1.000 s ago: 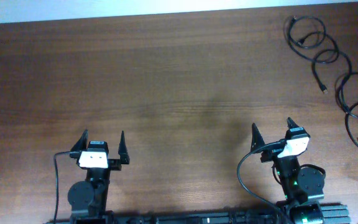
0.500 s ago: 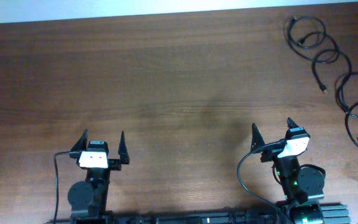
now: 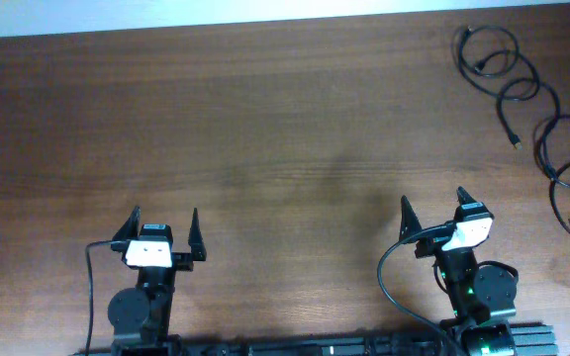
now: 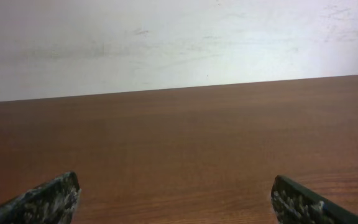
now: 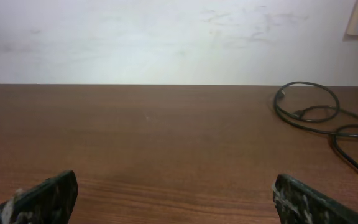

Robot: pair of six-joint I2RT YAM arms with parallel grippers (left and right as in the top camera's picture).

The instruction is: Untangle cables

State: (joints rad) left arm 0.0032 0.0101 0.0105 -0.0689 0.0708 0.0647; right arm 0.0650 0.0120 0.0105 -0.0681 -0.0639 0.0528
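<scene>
Black two-finger left gripper [image 3: 164, 220] and matching right gripper [image 3: 433, 198] stand spread wide and empty; thin black looped cables [image 3: 522, 94] lie far right.
Both grippers sit at the near edge of the brown wood-grain table [image 3: 285, 129], each with nothing between its fingers. Bare tabletop extends ahead of them. The cables form overlapping loose loops in the far right corner and trail down along the right edge, well apart from either gripper, nearer the right one. A plain white wall [image 5: 166, 37] rises beyond the far table edge.
</scene>
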